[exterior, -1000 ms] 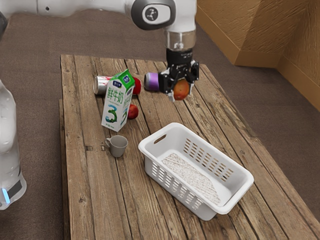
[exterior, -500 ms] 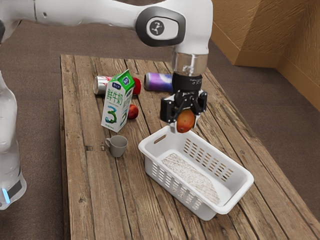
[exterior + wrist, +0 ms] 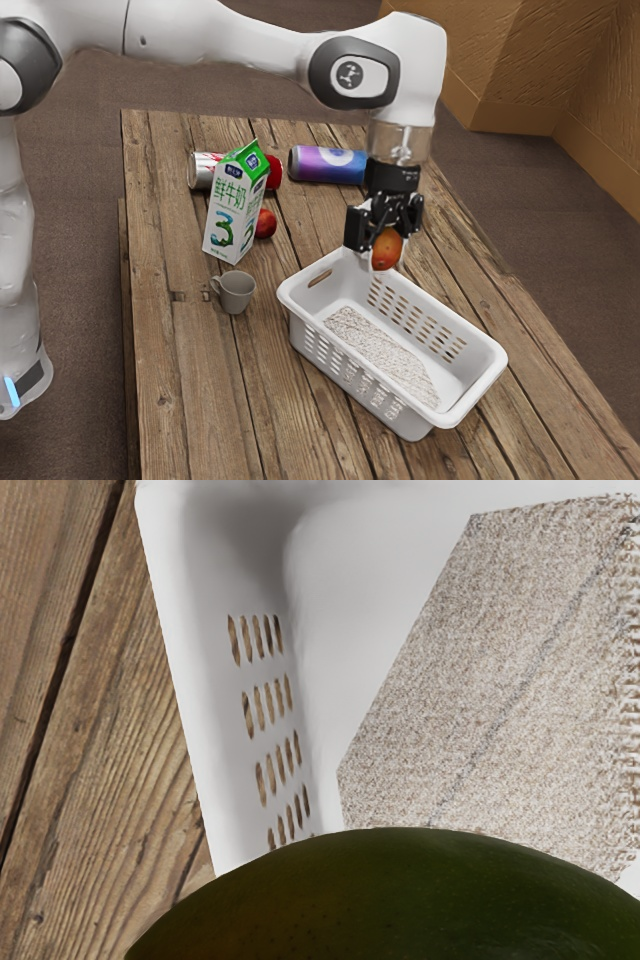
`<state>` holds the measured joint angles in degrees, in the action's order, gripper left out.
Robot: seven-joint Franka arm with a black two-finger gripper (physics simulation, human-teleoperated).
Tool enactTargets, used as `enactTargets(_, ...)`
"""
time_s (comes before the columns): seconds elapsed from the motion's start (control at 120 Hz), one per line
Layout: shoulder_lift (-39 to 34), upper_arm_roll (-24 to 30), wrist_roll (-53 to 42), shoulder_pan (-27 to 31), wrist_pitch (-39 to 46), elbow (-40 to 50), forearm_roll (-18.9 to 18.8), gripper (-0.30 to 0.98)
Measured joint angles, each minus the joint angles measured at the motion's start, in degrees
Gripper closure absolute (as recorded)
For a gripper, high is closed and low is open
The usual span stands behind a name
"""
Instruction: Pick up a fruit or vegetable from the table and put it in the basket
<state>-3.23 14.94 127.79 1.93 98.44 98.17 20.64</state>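
Observation:
My gripper is shut on an orange-red fruit, holding it above the end of the white basket nearest the cans. In the wrist view the fruit looks dark green and large, with the basket wall and its slots beyond it. A speckled beige cloth lies on the basket's floor. Another red fruit rests on the table beside the milk carton, partly hidden by it.
The milk carton stands left of the basket in the exterior view, with a grey mug nearer the basket. A red and silver can and a purple-blue can lie farther back on the wooden table.
Holding the fruit, my hand has moved toward the exterior view's right and lower, from beside the purple-blue can to over the basket's end. More of that can shows now.

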Motion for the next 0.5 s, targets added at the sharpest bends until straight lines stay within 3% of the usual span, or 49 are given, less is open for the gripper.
enactTargets(0.15, -0.13, -0.55, -0.22, 1.24, 0.07, 0.16, 0.02, 0.41)
enactTargets(0.208, -0.15, -0.55, -0.27, 1.05, 0.41, 0.23, -0.15, 0.25)
enactTargets(0.275, -0.2, -0.6, -0.29, 0.46, 0.95, 0.37, -0.47, 0.15)
enactTargets(0.5, -1.09, -0.73, -0.35, -0.03, 1.87, 1.17, -1.04, 0.03)
